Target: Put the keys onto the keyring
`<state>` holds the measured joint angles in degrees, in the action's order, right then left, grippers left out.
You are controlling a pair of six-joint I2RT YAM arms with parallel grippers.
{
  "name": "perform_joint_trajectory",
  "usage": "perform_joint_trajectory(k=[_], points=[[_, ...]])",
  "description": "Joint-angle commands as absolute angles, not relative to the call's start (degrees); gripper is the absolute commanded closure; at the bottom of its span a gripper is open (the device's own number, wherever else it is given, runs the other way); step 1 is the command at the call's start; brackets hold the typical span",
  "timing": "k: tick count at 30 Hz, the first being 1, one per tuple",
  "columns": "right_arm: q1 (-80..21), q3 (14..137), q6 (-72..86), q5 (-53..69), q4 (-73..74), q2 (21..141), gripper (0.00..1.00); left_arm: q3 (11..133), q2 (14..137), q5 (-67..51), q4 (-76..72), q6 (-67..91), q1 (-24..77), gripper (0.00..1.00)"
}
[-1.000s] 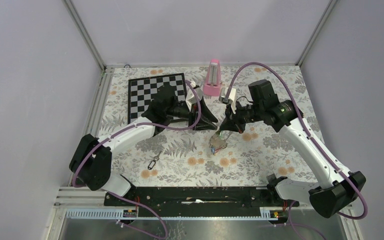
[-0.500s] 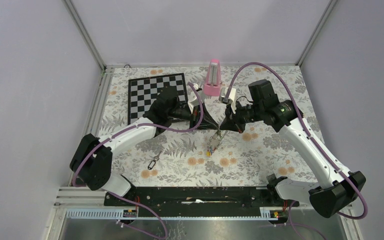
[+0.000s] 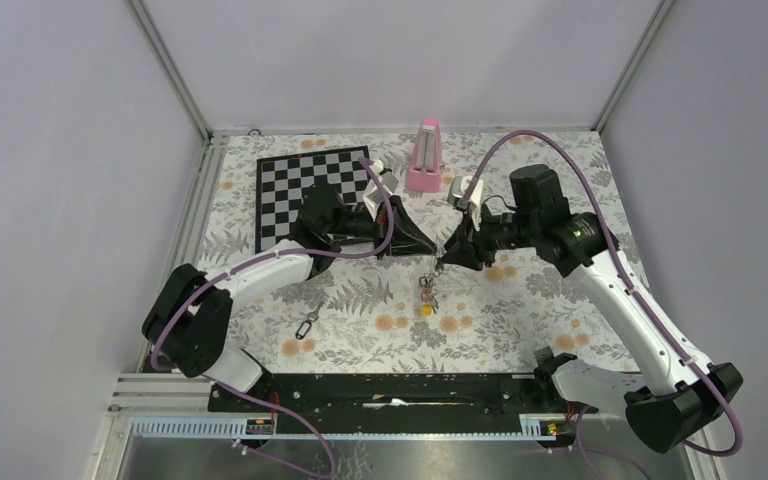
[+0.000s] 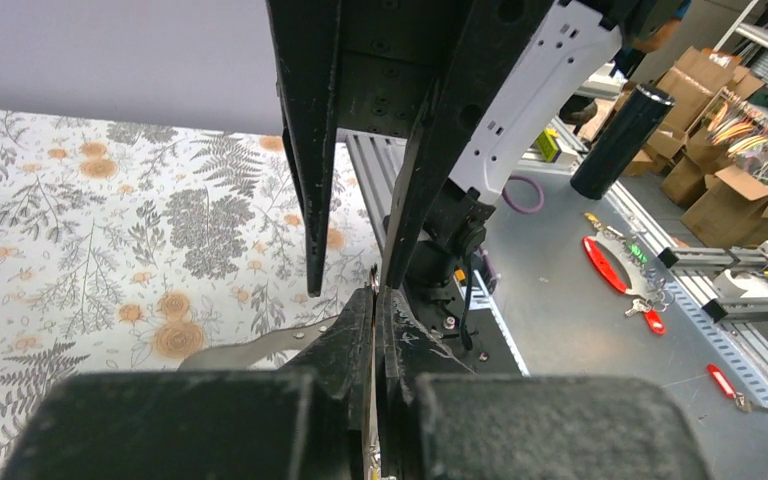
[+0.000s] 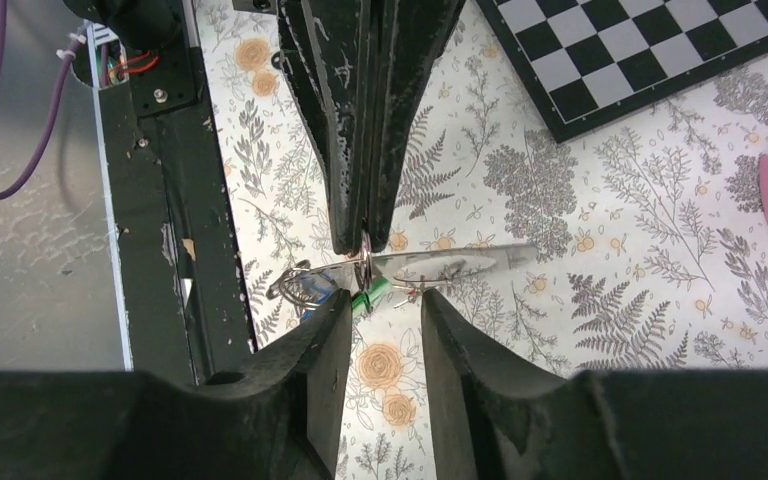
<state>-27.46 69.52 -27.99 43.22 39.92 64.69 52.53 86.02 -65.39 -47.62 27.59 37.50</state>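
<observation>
My left gripper (image 3: 431, 251) (image 4: 376, 291) is shut on the thin wire of the keyring (image 5: 452, 266), pinched right at its fingertips. From that point a bunch of keys (image 3: 427, 293) hangs above the floral table, a yellow tag (image 3: 426, 311) lowest. In the right wrist view the bunch (image 5: 307, 284) shows a green tag (image 5: 371, 295) and a blue one. My right gripper (image 3: 447, 257) (image 5: 380, 306) stands open just right of the left one, tip to tip, with the keyring's wire still between its fingers (image 5: 332, 322).
A chessboard (image 3: 310, 185) lies at the back left, a pink metronome (image 3: 426, 155) stands at the back middle. A small metal clip (image 3: 307, 322) lies on the table front left. The black base rail (image 3: 390, 390) runs along the near edge.
The left gripper closed on the keyring. The right gripper opened and let go. The bunch of keys now hangs straighter under the left fingertips.
</observation>
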Motion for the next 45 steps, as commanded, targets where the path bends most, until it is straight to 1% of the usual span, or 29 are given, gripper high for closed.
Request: perform_joint_trajectory(k=[1, 6, 9, 11, 15, 18, 21, 26, 29, 32, 34, 37, 40, 45], points=[[-26.2, 68.8, -27.0, 46.4, 36.9, 62.8, 0.6, 52.1, 85.6, -66.0, -61.7, 35.7, 37.2, 1.0], [-25.8, 68.0, -26.3, 47.8, 35.7, 62.6, 0.63, 51.3, 85.4, -65.9, -62.4, 36.0, 37.2, 1.0], [-25.8, 68.2, -25.8, 48.6, 35.4, 62.9, 0.67, 51.2, 85.3, -66.0, -62.5, 36.0, 37.2, 1.0], [-25.8, 68.3, -25.6, 49.3, 35.3, 63.1, 0.74, 51.2, 85.3, -66.0, -62.6, 36.1, 37.2, 1.0], [-25.9, 67.5, -25.0, 50.9, 34.8, 63.3, 0.94, 51.2, 85.5, -65.8, -63.6, 36.6, 37.2, 1.0], [-25.8, 66.3, -24.3, 51.7, 34.0, 63.4, 1.0, 51.4, 86.2, -65.3, -66.6, 39.3, 37.2, 1.0], [-25.8, 65.7, -23.5, 52.4, 33.3, 63.7, 1.0, 51.8, 87.4, -65.1, -70.0, 42.6, 37.2, 1.0], [-25.8, 66.3, -21.9, 53.7, 32.2, 64.7, 1.0, 51.6, 88.7, -64.7, -70.8, 43.1, 38.0, 1.0], [-25.8, 66.4, -21.4, 54.2, 31.6, 65.1, 0.97, 51.2, 89.0, -64.8, -70.8, 43.0, 38.4, 1.0], [-25.8, 66.0, -21.5, 53.5, 31.5, 64.7, 0.88, 50.9, 88.7, -65.0, -71.0, 42.8, 38.4, 1.0], [-25.8, 65.5, -22.1, 52.5, 31.6, 63.8, 0.78, 50.7, 88.4, -65.0, -70.9, 42.6, 38.4, 1.0], [-25.2, 65.4, -22.9, 51.6, 32.2, 62.0, 0.68, 50.1, 88.1, -64.9, -70.9, 42.5, 38.3, 1.0], [-24.3, 66.1, -23.3, 51.8, 32.8, 60.6, 0.66, 49.9, 88.2, -64.8, -71.1, 42.5, 38.3, 1.0], [-24.1, 68.3, -23.6, 52.0, 33.9, 60.8, 0.64, 50.0, 88.5, -64.8, -71.3, 42.9, 38.3, 1.0]])
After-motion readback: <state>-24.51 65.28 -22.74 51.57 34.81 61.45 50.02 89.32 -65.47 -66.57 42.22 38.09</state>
